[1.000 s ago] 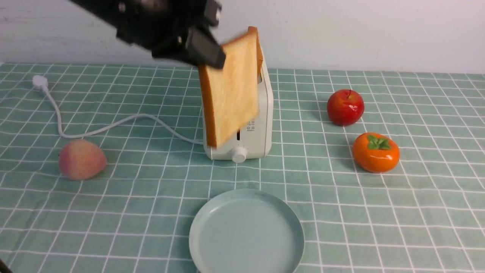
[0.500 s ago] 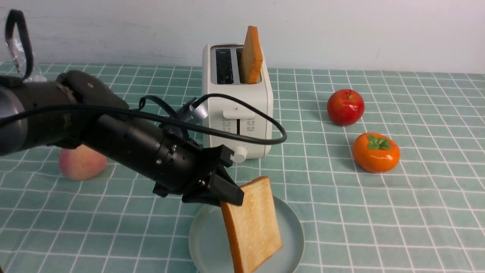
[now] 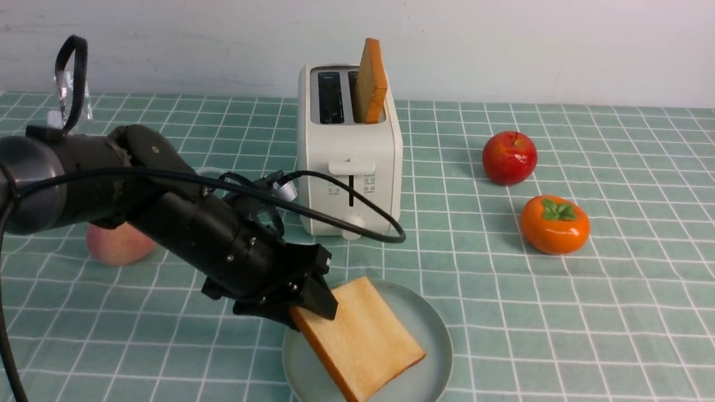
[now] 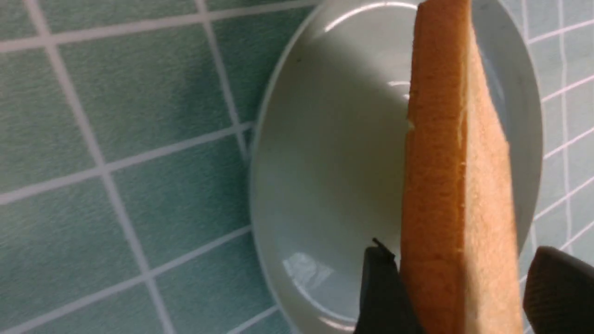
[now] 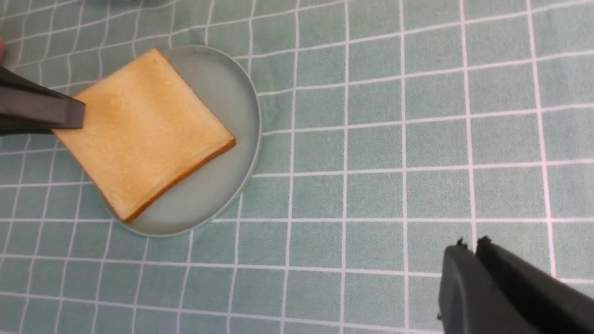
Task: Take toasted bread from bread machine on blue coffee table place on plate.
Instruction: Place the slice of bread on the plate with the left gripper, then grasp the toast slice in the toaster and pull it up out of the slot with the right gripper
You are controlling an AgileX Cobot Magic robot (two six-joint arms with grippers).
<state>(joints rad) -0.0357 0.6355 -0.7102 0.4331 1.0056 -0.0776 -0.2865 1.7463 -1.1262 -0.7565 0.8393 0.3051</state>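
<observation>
One slice of toasted bread (image 3: 363,335) lies slanted on the pale blue-green plate (image 3: 435,329), its far-left corner raised between the fingers of my left gripper (image 3: 318,307). In the left wrist view, one finger (image 4: 385,297) touches the slice (image 4: 445,162) and the other stands off it with a gap, so the left gripper (image 4: 464,260) is open. A second slice (image 3: 371,81) stands in the right slot of the cream bread machine (image 3: 349,167) on the blue coffee table (image 3: 558,335). My right gripper (image 5: 471,243) hovers shut and empty over the cloth, to the right of the plate (image 5: 222,185).
A red apple (image 3: 509,158) and an orange persimmon (image 3: 554,224) sit right of the bread machine. A peach (image 3: 114,245) lies at the left, partly behind my left arm. The arm's black cable loops in front of the bread machine.
My left arm came down from beside the bread machine to the plate with the slice. The slice tipped from hanging on edge to lying slanted on the plate, and the jaws spread apart.
</observation>
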